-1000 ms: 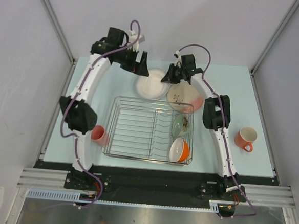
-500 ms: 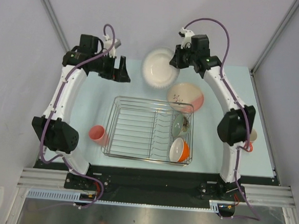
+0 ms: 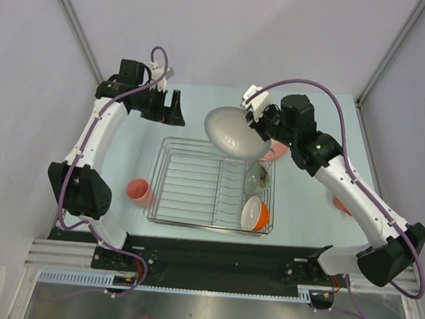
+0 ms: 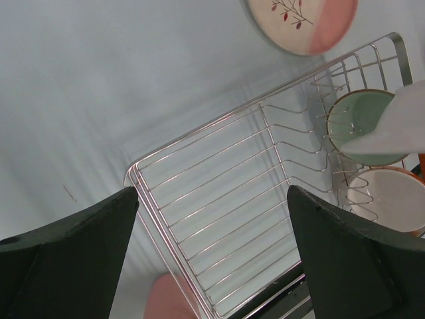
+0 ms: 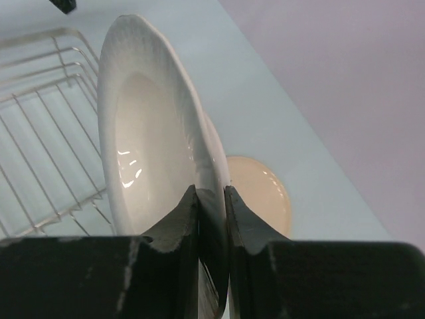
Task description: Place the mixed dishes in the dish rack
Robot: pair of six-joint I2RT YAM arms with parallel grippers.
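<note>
My right gripper [image 3: 258, 126] is shut on the rim of a large white plate [image 3: 231, 131] and holds it tilted on edge in the air over the far side of the dish rack [image 3: 189, 183]. The right wrist view shows both fingers [image 5: 182, 212] pinching the plate's rim [image 5: 149, 133]. A pale green bowl [image 3: 257, 179] and an orange bowl [image 3: 255, 213] stand in the rack's right end. A second plate with a pink edge [image 4: 302, 20] lies on the table beyond the rack. My left gripper [image 3: 170, 111] is open and empty, above the rack's far left corner [image 4: 136, 176].
A coral-pink cup [image 3: 140, 192] stands on the table left of the rack. Another orange-pink cup [image 3: 340, 205] at the right is mostly hidden by my right arm. Grey walls and metal posts close in the table on three sides.
My right arm has lifted the white plate off the far table and swung it toward me, tilting it over the rack's far edge. My left gripper drew back to the left from the plate.
</note>
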